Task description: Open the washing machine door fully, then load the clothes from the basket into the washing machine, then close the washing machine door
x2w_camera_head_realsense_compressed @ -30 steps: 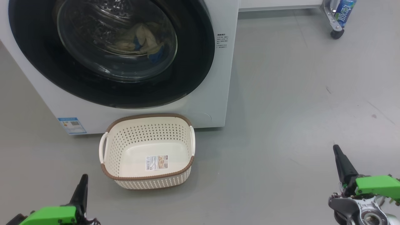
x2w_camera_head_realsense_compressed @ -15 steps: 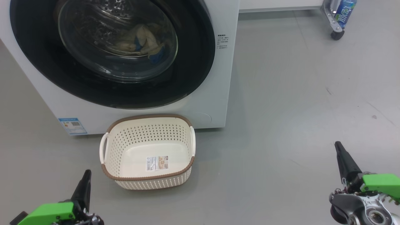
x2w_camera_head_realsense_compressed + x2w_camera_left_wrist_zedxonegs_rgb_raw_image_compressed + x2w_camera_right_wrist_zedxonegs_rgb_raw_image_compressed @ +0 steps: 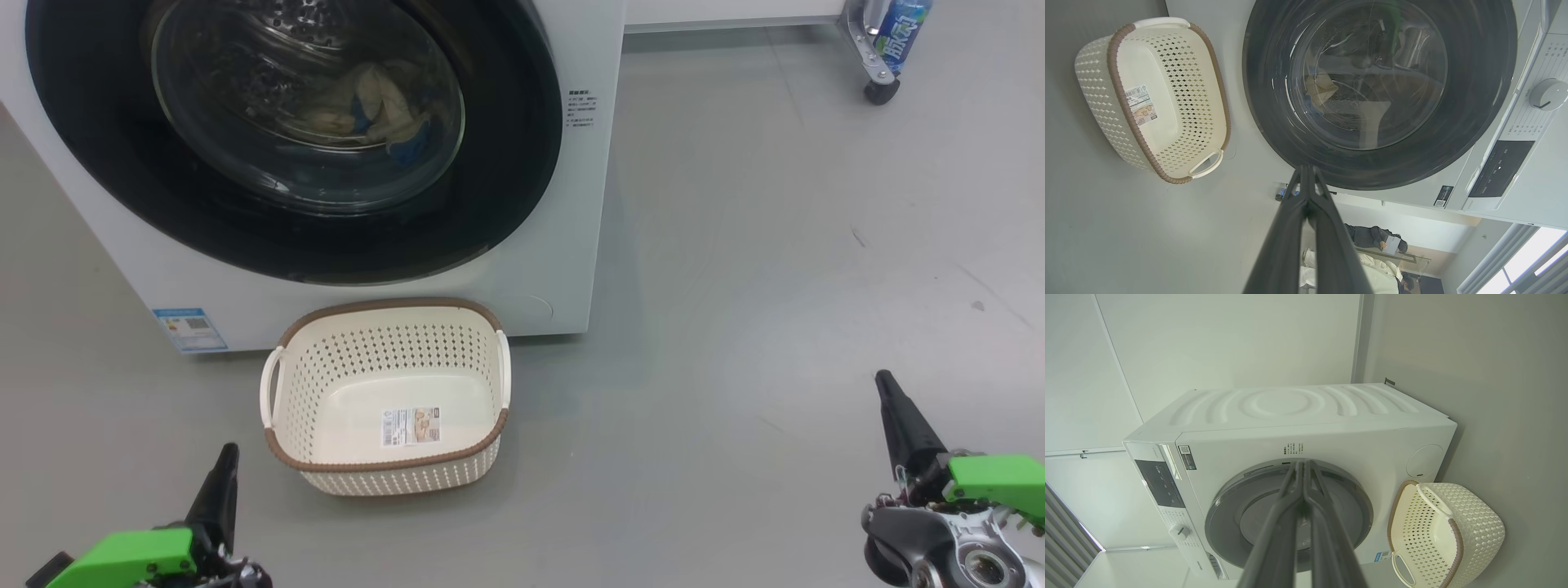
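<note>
Head view: the round, glossy black-rimmed glass door (image 3: 506, 163) of the big white washing machine (image 3: 571, 245) looks shut, with pale yellow, blue-trimmed clothes (image 3: 367, 98) behind it. The cream perforated plastic basket (image 3: 384, 304) stands empty just in front. The left gripper (image 3: 227, 459) and right gripper (image 3: 886, 390) are pinched together, holding nothing. The task seems finished.

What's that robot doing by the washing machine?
The laundry job looks finished. The clothes lie inside the washing machine, behind the closed washing machine door, and the basket on the floor has no clothes in it. The left end effector and right end effector are both shut, held low, gripping nothing.
</note>
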